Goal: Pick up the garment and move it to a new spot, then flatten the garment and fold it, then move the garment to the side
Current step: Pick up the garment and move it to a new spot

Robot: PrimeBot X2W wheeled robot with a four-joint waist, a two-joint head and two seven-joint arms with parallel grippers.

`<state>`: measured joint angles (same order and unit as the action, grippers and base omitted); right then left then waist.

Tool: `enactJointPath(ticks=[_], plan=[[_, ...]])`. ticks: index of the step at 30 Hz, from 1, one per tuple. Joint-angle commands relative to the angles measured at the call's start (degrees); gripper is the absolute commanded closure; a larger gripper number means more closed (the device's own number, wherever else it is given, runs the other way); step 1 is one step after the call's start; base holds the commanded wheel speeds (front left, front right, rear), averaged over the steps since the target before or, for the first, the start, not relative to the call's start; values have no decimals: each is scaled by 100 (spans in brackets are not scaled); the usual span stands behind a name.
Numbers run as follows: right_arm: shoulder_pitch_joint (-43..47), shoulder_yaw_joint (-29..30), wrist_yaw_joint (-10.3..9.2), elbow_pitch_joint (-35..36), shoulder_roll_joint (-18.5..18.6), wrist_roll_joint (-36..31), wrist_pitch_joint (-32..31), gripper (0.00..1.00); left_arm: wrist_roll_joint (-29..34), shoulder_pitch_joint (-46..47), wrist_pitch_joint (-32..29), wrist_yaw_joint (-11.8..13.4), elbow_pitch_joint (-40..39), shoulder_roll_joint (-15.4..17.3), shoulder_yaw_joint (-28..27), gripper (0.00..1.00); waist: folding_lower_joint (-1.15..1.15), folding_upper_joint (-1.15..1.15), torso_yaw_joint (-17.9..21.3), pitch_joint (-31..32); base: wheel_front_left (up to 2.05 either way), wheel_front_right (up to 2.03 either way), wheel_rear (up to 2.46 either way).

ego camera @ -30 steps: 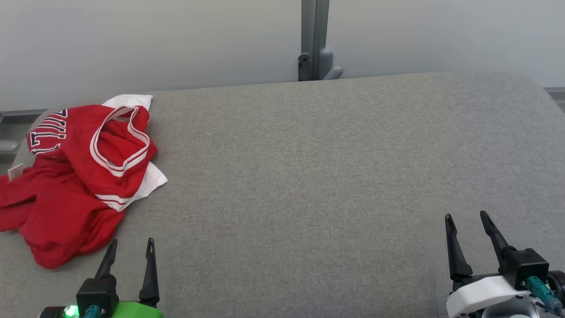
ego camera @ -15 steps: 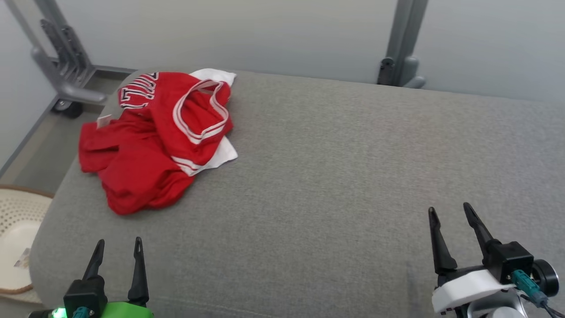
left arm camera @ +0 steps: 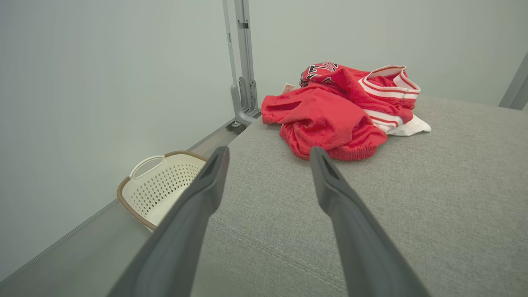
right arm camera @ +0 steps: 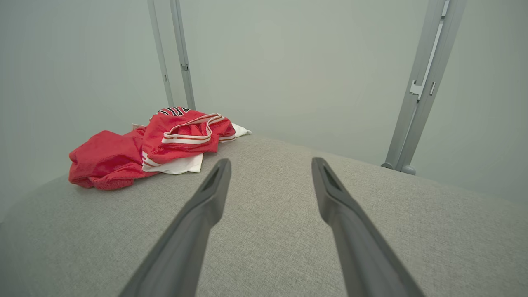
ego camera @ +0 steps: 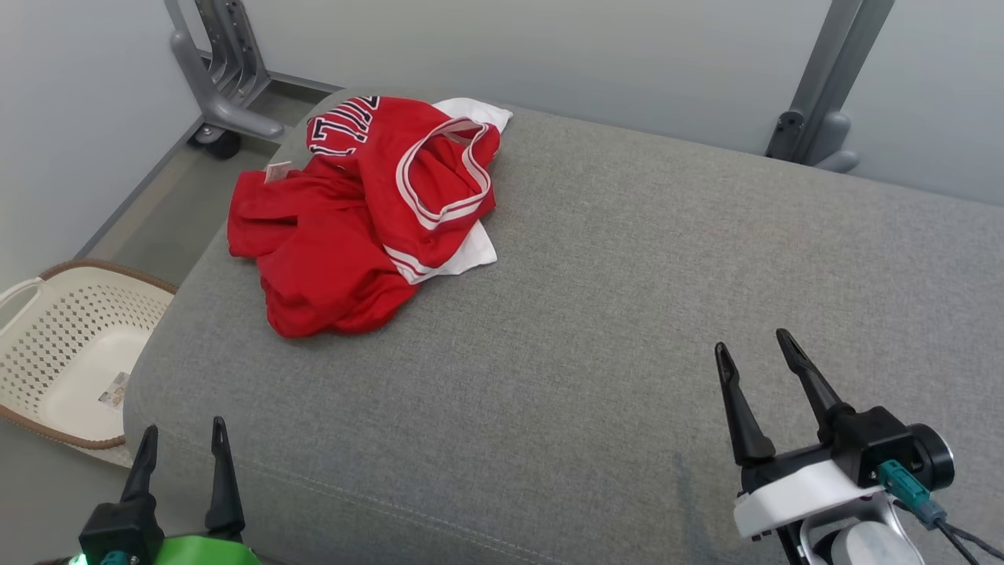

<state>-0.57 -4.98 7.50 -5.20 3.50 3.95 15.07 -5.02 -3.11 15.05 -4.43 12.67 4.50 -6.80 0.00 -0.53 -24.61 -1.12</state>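
A crumpled red garment (ego camera: 353, 227) with white striped trim and dark lettering lies in a heap at the far left corner of the grey padded table (ego camera: 627, 314). It also appears in the left wrist view as the same garment (left arm camera: 330, 119), and the garment (right arm camera: 144, 156) lies left in the right wrist view. My left gripper (ego camera: 182, 430) stands open at the near left edge, well short of the cloth. Over the near right of the table my right gripper (ego camera: 751, 339) is open too. Neither holds anything.
A cream perforated laundry basket (ego camera: 63, 345) sits on the floor left of the table. Grey metal frame posts (ego camera: 220, 78) stand behind the table at left, and another post (ego camera: 823, 94) at right. A pale wall runs behind.
The head camera has turned left, so the whole picture has shifted right and the basket and floor have come into view. The garment lies as before and both grippers stay open.
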Motion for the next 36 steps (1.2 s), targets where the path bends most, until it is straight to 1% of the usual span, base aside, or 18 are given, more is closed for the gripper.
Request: enactJointPath(ticks=[1,7,13,16,18,19,21,22,24,28,29,30,31,34,36], plan=[[-114,-9,-2,68,90,46,19,0,-71,104,17,20,-63,-32,-8,0,0,53,208,-298,0,0,0],[-563,-70,-2,276,389,43,19,0,-313,857,17,-52,-83,-118,60,0,0,53,594,-1236,0,0,0],[-1054,-17,-2,452,533,71,19,0,-468,1869,10,-150,408,-119,133,0,0,53,1054,-2164,0,0,0],[-1210,63,-2,509,506,125,19,0,-575,2422,7,-208,889,13,191,0,0,53,1211,-2515,0,0,0],[-1336,70,-2,555,521,104,19,0,-760,2841,-67,-234,1230,56,176,0,0,53,1309,-2717,0,0,0],[-1391,77,-2,571,529,106,19,0,-760,3031,-120,-252,1389,137,211,0,0,53,1354,-2809,0,0,0],[-1473,86,-2,608,527,99,19,0,-956,3365,-340,-254,1789,177,168,0,0,53,1430,-2960,0,0,0],[-1519,83,-2,617,516,100,19,0,-909,3514,-450,-265,1972,281,234,0,0,53,1464,-3020,0,0,0],[-1594,45,-2,643,493,94,19,0,-1096,3791,-723,-264,2399,339,147,0,0,53,1531,-3114,0,0,0],[-1694,-8,-2,612,442,108,19,0,-1232,4191,-1098,-283,3105,498,144,0,0,53,1660,-3204,0,0,0],[-1713,-7,-2,601,416,116,19,0,-1298,4245,-1154,-288,3267,503,138,52,0,53,1684,-3205,0,0,0],[-1727,-6,-2,592,396,123,19,0,-1360,4288,-1182,-292,3408,519,120,98,0,53,1708,-3197,0,0,0],[-1738,5,-2,589,375,129,19,0,-1406,4317,-1212,-298,3524,529,139,100,0,53,1730,-3183,0,0,0],[-1734,27,-2,579,347,135,19,0,-1484,4306,-1190,-309,3717,552,208,100,0,53,1759,-3138,0,0,0],[-1713,33,-2,556,316,145,19,0,-1661,4301,-1084,-309,3794,517,190,100,0,53,1779,-3070,0,0,0]])
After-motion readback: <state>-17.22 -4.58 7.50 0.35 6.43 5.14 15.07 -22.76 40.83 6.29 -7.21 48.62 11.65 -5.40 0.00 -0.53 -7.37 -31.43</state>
